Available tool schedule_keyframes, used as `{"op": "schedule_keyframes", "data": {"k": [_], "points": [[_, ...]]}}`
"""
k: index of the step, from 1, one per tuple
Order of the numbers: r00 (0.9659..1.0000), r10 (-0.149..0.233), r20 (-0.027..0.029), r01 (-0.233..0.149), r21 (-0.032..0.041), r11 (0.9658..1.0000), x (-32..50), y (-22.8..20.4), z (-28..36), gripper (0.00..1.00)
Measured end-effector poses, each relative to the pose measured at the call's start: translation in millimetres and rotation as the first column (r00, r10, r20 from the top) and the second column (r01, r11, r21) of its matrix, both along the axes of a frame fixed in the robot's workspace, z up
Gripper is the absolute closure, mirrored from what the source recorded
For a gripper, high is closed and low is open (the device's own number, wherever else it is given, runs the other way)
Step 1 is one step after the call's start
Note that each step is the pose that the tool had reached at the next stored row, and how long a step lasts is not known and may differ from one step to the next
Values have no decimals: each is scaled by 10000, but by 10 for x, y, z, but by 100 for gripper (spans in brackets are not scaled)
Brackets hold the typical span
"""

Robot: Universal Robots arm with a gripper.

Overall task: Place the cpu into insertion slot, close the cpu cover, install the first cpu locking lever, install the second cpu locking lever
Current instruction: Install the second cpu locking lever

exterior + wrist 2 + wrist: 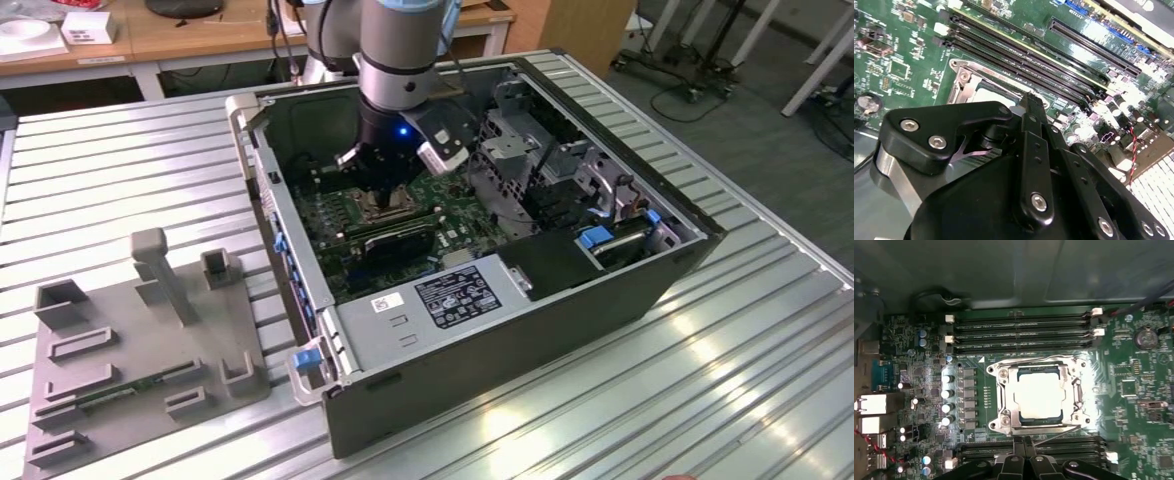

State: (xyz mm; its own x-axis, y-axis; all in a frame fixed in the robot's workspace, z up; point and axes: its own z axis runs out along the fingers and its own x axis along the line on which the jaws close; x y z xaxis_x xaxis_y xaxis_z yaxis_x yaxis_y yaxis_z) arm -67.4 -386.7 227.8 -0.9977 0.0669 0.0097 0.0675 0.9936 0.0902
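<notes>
You have the black claw (1024,442) hanging low inside the open dark-grey computer case (534,300), its 2 fingertips pressed together and holding nothing, poised just beside the edge of the square metal-rimmed insertion slot (1036,395) on the green motherboard (1134,410). In the first wrist view the small flat square cpu with its silvery-grey top (1039,392) already lies seated in that slot, and the thin silver-grey cpu cover frame (1004,390) looks folded down around it, the chip showing through its cut-out centre. Judging from this, you are at the lever stage: thin metal rods run along the slot's sides, though you cannot tell from here whether either is hooked. To do this well, keep the closed tips on the lever's bent end rather than on the cover plate, push down and sideways in one smooth arc so the rod slips under its catch, and stay clear of the long black memory slots (1019,335) that flank the insertion slot on 2 sides. The grey parts tray (134,350) sits on the ribbed metal worktop (694,380), well apart from the case.
</notes>
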Motion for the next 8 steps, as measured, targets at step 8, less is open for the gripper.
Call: {"op": "schedule_keyframes", "data": {"k": [8], "points": [[10000, 0, 12, 0, 1, 10000, -77, 3, -115, 89]]}}
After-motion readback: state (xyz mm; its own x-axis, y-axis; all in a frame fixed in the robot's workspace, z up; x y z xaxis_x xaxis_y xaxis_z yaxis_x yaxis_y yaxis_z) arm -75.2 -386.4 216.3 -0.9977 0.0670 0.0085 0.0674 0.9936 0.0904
